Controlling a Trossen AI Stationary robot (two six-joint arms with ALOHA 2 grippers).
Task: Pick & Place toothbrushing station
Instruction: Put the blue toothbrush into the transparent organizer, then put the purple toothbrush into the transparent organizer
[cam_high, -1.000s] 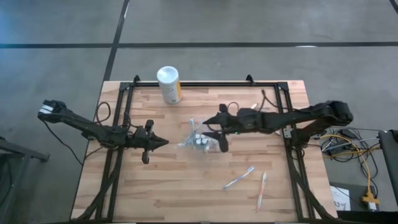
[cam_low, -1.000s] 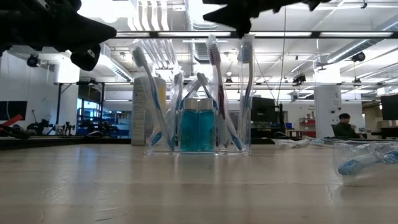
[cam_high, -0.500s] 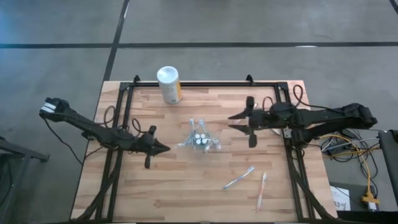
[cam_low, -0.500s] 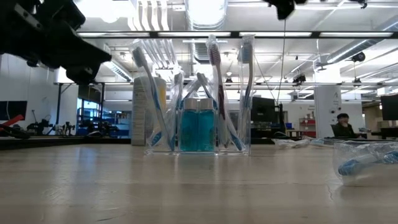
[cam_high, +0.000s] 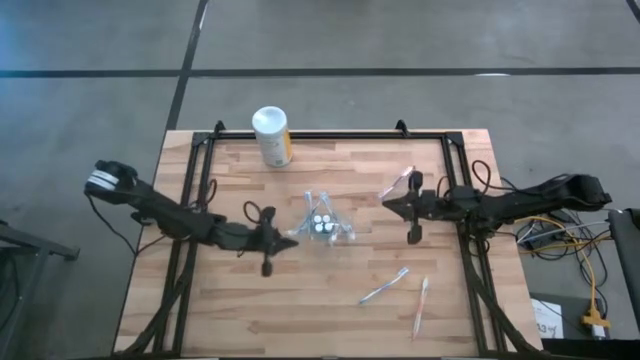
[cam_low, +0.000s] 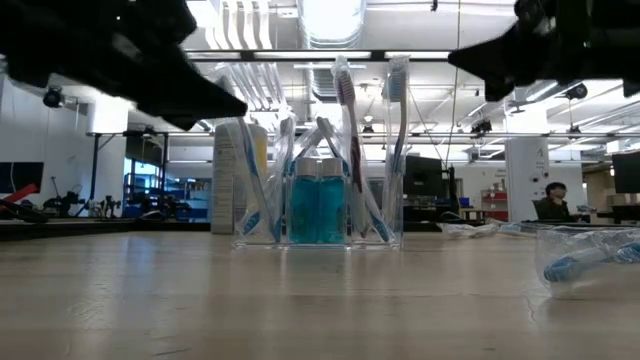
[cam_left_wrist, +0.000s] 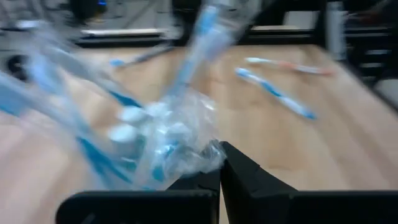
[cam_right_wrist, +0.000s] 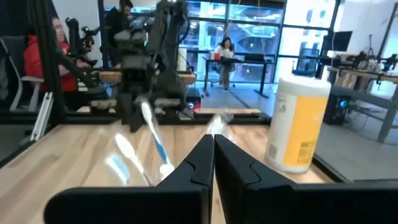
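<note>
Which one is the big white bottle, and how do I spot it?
Look at the wooden table from above and find its far edge. The white canister stands there alone, left of the middle. It is the only fat, solid thing, with a yellow label; everything else is thin toothbrushes or clear plastic.

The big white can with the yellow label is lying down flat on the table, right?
No. The big white can with the yellow label stands upright near the table's far edge. The right wrist view shows it standing on its base.

Both hands (cam_high: 286, 240) (cam_high: 387, 203) closed, empty
</note>
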